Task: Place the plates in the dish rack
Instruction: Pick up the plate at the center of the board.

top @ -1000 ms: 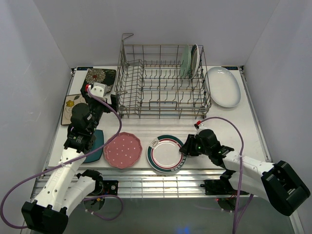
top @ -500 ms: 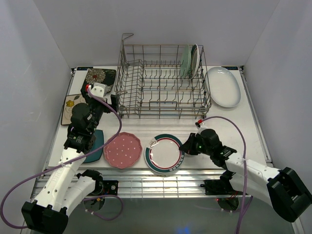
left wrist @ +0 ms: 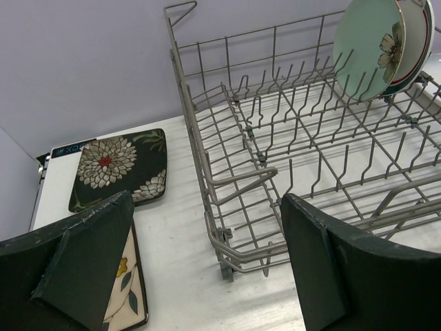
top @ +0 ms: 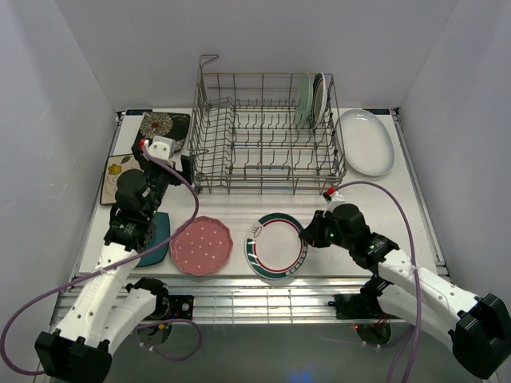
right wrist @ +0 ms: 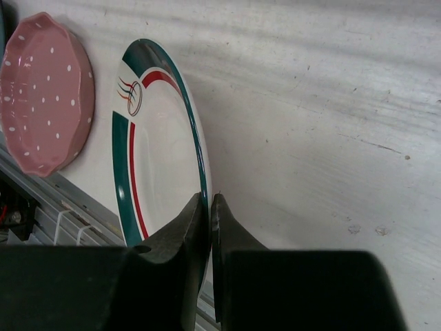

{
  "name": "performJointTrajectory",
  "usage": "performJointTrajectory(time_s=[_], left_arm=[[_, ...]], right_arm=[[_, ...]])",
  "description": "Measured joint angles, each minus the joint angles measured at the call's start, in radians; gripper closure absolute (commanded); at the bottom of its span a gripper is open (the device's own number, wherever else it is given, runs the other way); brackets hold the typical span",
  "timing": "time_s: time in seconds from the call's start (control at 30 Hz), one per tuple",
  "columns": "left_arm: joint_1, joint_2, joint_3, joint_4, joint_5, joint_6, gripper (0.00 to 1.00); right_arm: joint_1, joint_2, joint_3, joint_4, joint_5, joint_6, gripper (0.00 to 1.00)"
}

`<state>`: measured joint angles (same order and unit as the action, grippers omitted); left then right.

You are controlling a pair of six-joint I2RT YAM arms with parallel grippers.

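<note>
My right gripper (top: 308, 236) is shut on the right rim of a white green-rimmed plate (top: 275, 246), which is tilted up off the table at the front middle; in the right wrist view the gripper (right wrist: 209, 207) pinches the plate (right wrist: 162, 179) by its edge. The grey wire dish rack (top: 267, 136) stands at the back with a mint floral plate (top: 305, 100) and another green-rimmed plate (top: 318, 97) upright in its right end. My left gripper (left wrist: 207, 262) is open and empty above the table left of the rack (left wrist: 303, 131). A pink dotted plate (top: 200, 245) and a dark teal plate (top: 154, 239) lie front left.
A large white oval plate (top: 365, 141) lies right of the rack. A black floral square plate (top: 164, 126) and a cream floral square plate (top: 116, 175) lie at the back left. Metal rails run along the table's near edge (top: 255, 299). White walls close in on both sides.
My right gripper has lifted and drawn the green-rimmed plate a little to the right, tilting it up on edge. The left arm has not moved.
</note>
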<state>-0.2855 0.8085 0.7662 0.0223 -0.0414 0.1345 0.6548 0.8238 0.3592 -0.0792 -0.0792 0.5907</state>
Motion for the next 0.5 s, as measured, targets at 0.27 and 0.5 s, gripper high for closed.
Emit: performJointTrajectory(time_s=[0.27,0.5], left_arm=[[0.0,-0.006,0.0,0.0,0.001,0.0,0.02],[0.0,-0.006,0.0,0.0,0.001,0.0,0.02]], right_arm=[[0.0,-0.018,0.117,-0.114,0.024,-0.068,0.92],[0.0,-0.063,0.195,-0.182,0.041,-0.094,0.92]])
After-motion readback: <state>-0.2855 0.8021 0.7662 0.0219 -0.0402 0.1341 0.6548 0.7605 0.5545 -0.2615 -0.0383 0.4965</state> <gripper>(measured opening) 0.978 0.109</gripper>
